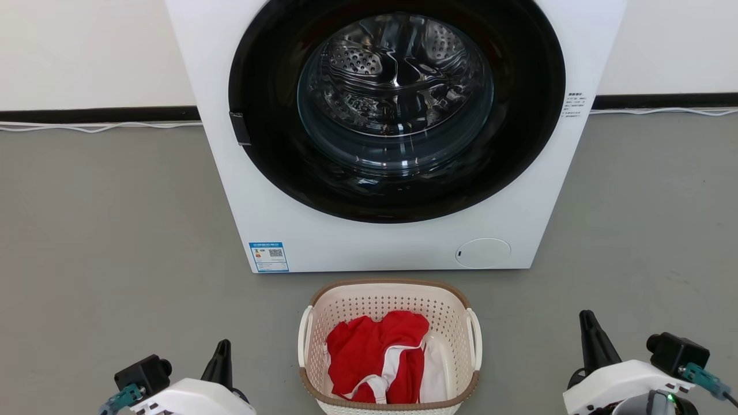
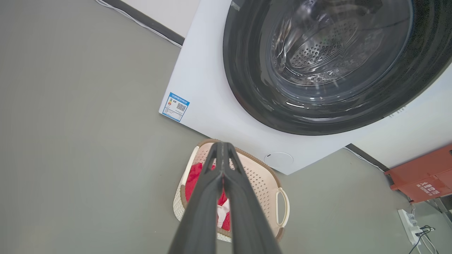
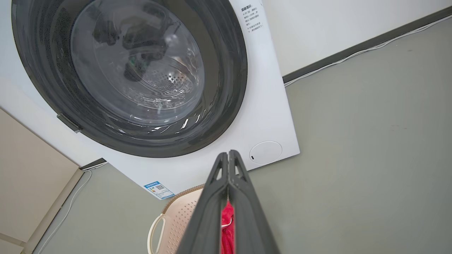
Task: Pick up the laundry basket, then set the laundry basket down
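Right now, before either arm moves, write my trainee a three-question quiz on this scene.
1. True or false: the laundry basket stands on the floor in front of the washing machine.
2. The clothes in it are mostly: A blue, B red, C green.
3. Fill in: the left gripper and right gripper are both ____ (open or shut).

Key: 1 true; 2 B; 3 shut.

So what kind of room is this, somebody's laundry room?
Likely a laundry corner, perhaps a bare test room: a front-loading washing machine by the wall, and a laundry basket holding red clothes before it.
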Available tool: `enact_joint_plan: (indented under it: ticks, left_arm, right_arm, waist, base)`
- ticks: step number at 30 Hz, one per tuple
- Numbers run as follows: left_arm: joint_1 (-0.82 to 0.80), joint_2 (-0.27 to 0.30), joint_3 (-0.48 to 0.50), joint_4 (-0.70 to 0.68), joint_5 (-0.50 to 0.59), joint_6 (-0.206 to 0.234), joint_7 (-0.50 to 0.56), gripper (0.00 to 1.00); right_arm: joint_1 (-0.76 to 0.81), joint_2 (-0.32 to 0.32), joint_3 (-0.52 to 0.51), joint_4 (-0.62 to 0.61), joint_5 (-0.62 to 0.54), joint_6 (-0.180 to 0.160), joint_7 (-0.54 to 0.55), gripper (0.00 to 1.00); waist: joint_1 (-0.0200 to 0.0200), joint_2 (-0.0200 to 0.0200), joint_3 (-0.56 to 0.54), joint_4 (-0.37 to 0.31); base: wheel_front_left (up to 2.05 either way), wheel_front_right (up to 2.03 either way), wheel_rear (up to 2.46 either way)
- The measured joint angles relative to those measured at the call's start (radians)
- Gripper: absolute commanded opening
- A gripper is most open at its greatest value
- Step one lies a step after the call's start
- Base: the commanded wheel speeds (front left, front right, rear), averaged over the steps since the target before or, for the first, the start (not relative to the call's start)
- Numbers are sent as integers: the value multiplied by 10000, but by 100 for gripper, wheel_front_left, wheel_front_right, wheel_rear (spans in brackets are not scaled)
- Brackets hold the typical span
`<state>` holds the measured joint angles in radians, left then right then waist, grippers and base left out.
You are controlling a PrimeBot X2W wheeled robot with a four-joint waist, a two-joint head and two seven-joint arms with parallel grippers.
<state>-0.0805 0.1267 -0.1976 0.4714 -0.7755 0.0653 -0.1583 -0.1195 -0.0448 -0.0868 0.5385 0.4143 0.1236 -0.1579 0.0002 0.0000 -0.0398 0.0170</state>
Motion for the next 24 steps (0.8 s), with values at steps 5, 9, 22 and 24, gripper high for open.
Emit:
enact_joint_plan:
  ticks: [5, 9, 22, 24]
  left_arm:
    - [0, -27, 142, -117, -472, -113, 111, 0]
    - [0, -59, 259, -194, -830, -215, 251, 0]
    - [0, -230, 650, -472, -1921, -407, 619, 0]
    - [0, -234, 704, -497, -2150, -476, 688, 0]
  right_arm:
    - [3, 0, -21, -128, 625, 0, 138, 0]
    - [4, 0, -40, -221, 1149, 0, 255, 0]
    - [11, 0, -98, -579, 2763, 0, 614, 0]
    - [12, 0, -104, -669, 3022, 0, 633, 0]
  waist:
    - [-1, 0, 24, -9]
    - [-1, 0, 42, -17]
    - [-1, 0, 101, -40]
    - [-1, 0, 110, -44]
  base:
    - [0, 0, 0]
    - [0, 0, 0]
    - [0, 0, 0]
    - [0, 0, 0]
